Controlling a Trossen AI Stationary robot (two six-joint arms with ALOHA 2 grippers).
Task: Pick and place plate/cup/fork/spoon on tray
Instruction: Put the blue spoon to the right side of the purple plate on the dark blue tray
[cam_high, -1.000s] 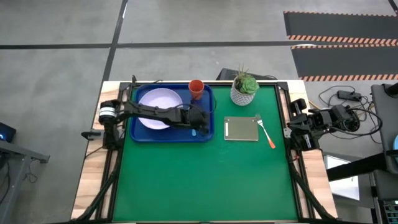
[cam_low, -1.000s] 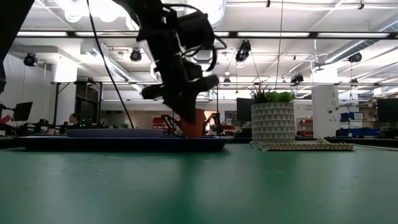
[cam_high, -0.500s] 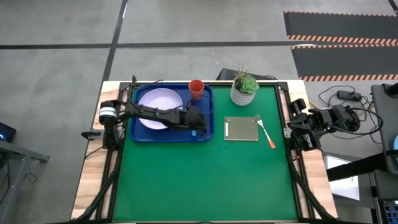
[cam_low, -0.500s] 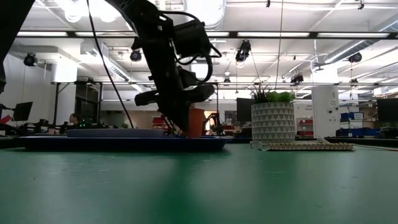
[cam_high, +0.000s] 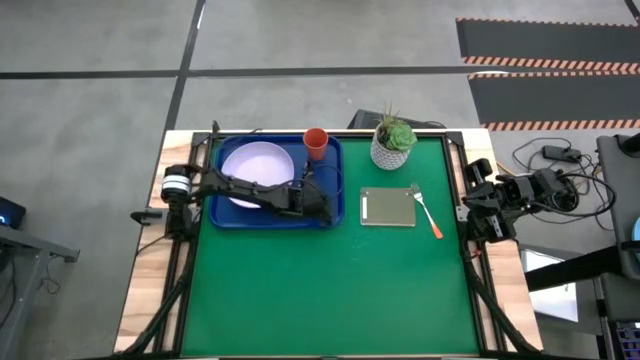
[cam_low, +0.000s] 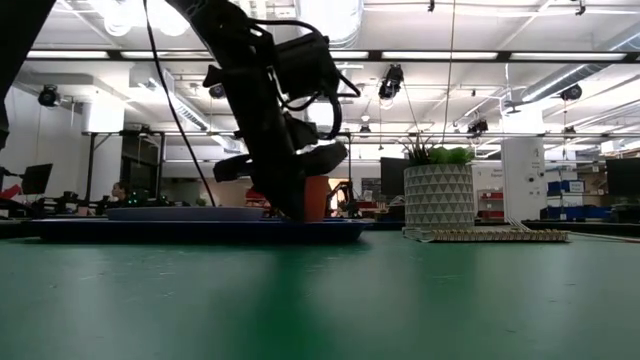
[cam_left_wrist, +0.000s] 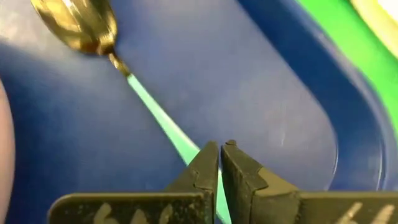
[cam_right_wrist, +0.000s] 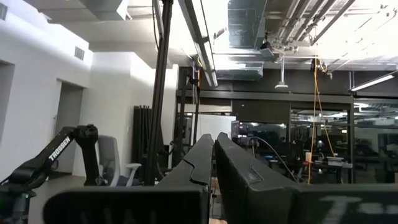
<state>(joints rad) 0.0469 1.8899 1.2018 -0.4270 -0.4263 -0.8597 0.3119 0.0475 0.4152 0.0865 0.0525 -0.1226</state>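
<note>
The blue tray sits at the table's far left and holds the lavender plate and the orange-red cup. The spoon, gold-toned bowl and light blue handle, lies in the tray's right part. My left gripper is low over the tray, shut and empty above the spoon's handle. The fork lies on the green mat, right of the grey-green pad. My right gripper is shut and empty at the table's right edge. My left gripper's two shut fingers are over the spoon's light blue handle, well back from the bowl. The fingers come from above, pointing down at the tray floor. The bowl and the visible handle lie along the tray floor.
A white pot with a green plant stands at the far edge, right of the tray. The pad and the fork lie right of the middle. The near half of the green mat is bare.
My left gripper has gone a little toward the table's near edge and down over the tray's right part, with nothing in it.
</note>
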